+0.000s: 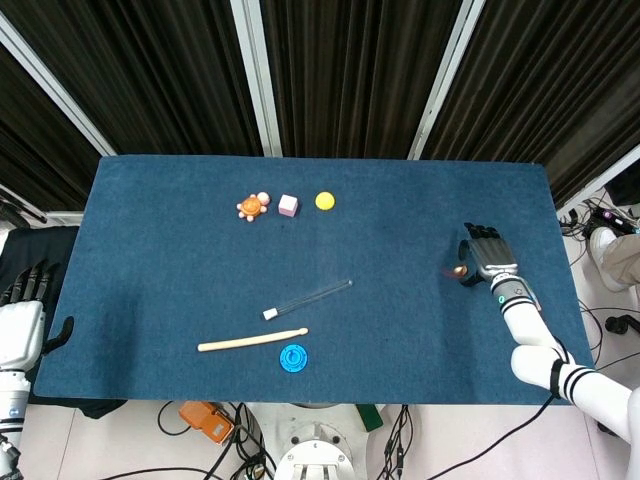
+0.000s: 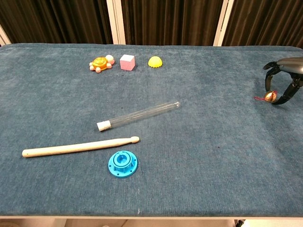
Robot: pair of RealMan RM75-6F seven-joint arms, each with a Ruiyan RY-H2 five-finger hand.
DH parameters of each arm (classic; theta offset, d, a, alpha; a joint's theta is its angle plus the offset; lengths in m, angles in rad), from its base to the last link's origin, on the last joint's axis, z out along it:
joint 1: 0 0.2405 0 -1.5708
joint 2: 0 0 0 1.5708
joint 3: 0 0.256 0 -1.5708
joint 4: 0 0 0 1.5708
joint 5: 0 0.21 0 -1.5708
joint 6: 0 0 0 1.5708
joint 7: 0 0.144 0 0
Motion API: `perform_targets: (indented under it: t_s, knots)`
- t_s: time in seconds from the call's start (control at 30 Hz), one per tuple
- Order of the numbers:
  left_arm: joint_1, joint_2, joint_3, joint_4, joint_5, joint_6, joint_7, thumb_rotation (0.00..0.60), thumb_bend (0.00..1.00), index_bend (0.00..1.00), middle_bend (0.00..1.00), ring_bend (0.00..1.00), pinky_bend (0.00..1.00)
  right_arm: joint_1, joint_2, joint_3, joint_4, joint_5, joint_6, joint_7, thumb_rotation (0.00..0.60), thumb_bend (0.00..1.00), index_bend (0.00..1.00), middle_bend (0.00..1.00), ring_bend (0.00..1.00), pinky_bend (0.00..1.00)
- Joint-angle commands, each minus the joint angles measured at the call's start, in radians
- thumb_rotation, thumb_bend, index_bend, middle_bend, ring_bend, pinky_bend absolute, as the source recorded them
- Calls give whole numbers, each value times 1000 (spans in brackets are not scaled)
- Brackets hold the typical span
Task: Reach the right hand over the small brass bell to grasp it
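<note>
The small brass bell (image 2: pixel 270 96) with a red loop lies on the blue cloth near the table's right edge, also seen as the brass bell (image 1: pixel 459 270) in the head view. My right hand (image 2: pixel 283 78) hovers right over it, fingers curved down and spread around the bell without closing on it; the right hand (image 1: pixel 485 255) partly covers the bell from above. My left hand (image 1: pixel 22 315) hangs off the table's left edge, fingers apart, holding nothing.
A test tube (image 2: pixel 138 115), a wooden drumstick (image 2: pixel 78 147) and a blue ring piece (image 2: pixel 122 163) lie mid-table. A toy turtle (image 2: pixel 100 63), pink cube (image 2: pixel 127 61) and yellow dome (image 2: pixel 155 61) sit at the back. The table's right edge (image 1: pixel 560 240) is close to the hand.
</note>
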Motion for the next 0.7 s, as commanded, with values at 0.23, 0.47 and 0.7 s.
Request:
perform_targets:
  t_s: [0.23, 0.47, 0.7]
  knots:
    - [-1, -2, 1, 1, -1, -3, -3, 600, 355, 3, 0, 29, 169, 16, -18, -6, 18, -10, -8, 10, 600, 313, 595, 74, 93, 99]
    - [-1, -1, -1, -3, -7, -6, -10, 600, 354, 4, 0, 29, 169, 20, 13, 11, -6, -18, 10, 33, 600, 415, 638, 74, 93, 107]
    - [-1, -2, 1, -6, -6, -5, -3, 600, 355, 4, 0, 30, 169, 31, 81, 58, -110, -34, 72, 53, 600, 436, 638, 74, 98, 114]
